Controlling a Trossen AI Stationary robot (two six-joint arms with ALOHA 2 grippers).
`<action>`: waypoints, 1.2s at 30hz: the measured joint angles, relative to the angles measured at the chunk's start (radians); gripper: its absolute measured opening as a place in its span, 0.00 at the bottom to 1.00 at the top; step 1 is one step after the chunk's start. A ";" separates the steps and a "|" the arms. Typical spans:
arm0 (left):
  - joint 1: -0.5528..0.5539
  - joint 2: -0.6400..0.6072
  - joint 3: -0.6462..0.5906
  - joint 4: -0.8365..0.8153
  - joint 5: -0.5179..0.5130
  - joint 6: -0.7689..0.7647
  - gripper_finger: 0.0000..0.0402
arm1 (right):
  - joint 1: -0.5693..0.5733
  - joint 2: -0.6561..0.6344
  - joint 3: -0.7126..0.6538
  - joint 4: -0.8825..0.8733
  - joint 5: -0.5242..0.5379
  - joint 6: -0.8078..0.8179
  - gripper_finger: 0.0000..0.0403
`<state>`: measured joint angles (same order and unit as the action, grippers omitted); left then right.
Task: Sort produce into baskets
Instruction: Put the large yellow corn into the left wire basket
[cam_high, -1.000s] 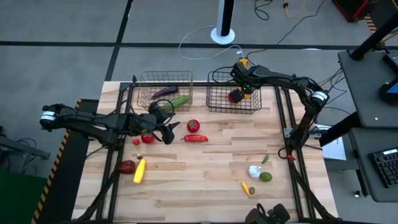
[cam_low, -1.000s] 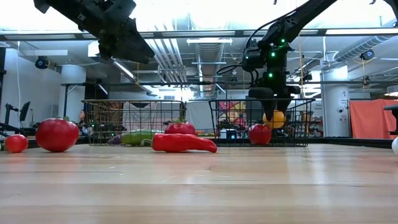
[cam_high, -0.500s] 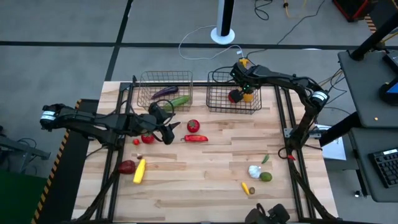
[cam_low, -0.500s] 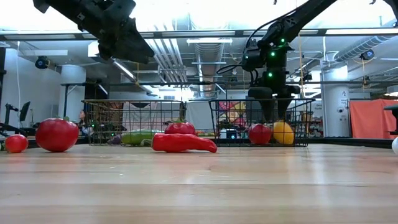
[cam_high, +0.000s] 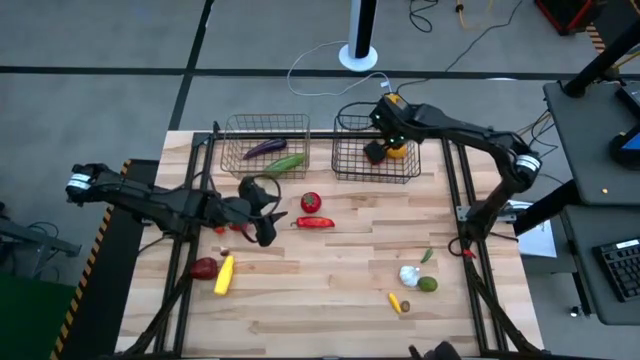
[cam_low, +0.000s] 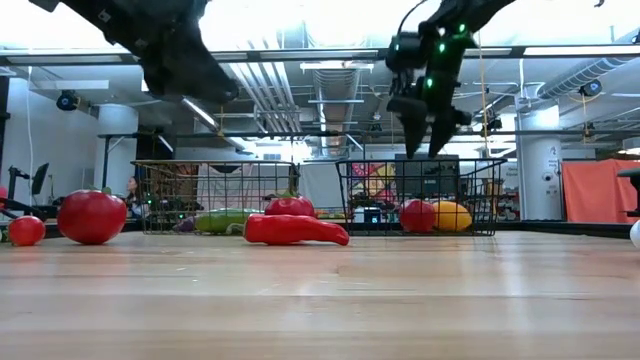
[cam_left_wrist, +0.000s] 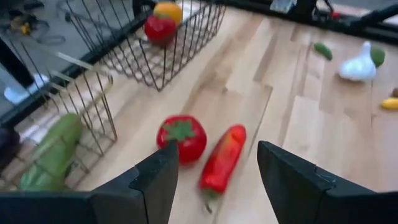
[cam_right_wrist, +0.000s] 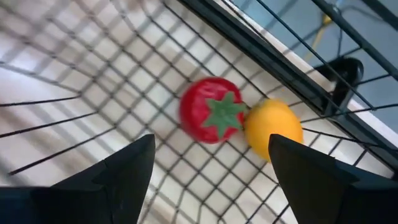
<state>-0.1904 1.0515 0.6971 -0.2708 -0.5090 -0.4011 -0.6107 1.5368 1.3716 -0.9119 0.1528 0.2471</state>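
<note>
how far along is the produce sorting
Done: tomato and orange in the dark basket; eggplant and cucumber in the copper basket. Both hands, right and left, are open and empty. About ten pieces remain on the table.

Around your wooden plank worktop lies a grey floor crossed by dark lines. Beyond the worktop's far edge you see a white round base carrying a dark post, with a white cable looping from it toward the worktop. Off the near left corner runs a strip of yellow and black hazard tape. Past the right edge stands a dark desk with a keyboard on it. Looking level across the worktop, you face an open ceiling with ducts and bright strip lights, a pale column at left, and an orange curtain at right.
</note>
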 joint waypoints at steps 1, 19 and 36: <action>-0.004 0.000 0.000 -0.016 0.004 -0.016 0.50 | 0.015 -0.013 0.000 0.000 0.000 0.004 0.76; -0.069 0.053 0.203 -0.566 0.214 -0.493 0.50 | 0.251 -0.088 0.000 0.014 0.004 0.026 0.76; -0.162 0.257 0.389 -0.828 0.362 -0.520 0.50 | 0.396 -0.089 -0.001 -0.011 -0.003 0.049 0.76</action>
<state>-0.3520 1.3089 1.0863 -1.0992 -0.1468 -0.9211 -0.2143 1.4479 1.3708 -0.9228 0.1493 0.2960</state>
